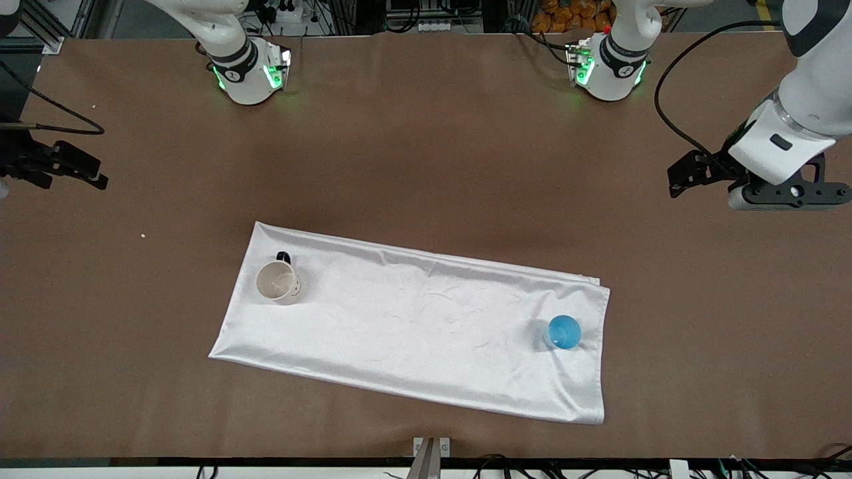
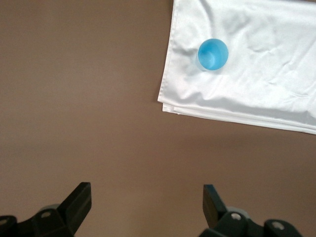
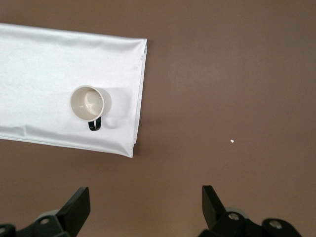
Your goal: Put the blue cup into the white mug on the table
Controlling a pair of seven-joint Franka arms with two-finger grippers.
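I see the blue cup (image 1: 564, 332) upright on the white cloth (image 1: 413, 326), near its corner toward the left arm's end of the tabletop (image 1: 426, 166). White mug (image 1: 277, 281) stands on the same cloth at the right arm's end, well apart from the cup (handle pointing toward the robots). Left gripper (image 2: 146, 207) hangs over bare tabletop, jaws wide, nothing held. Right gripper (image 3: 145, 206) same, wide and empty
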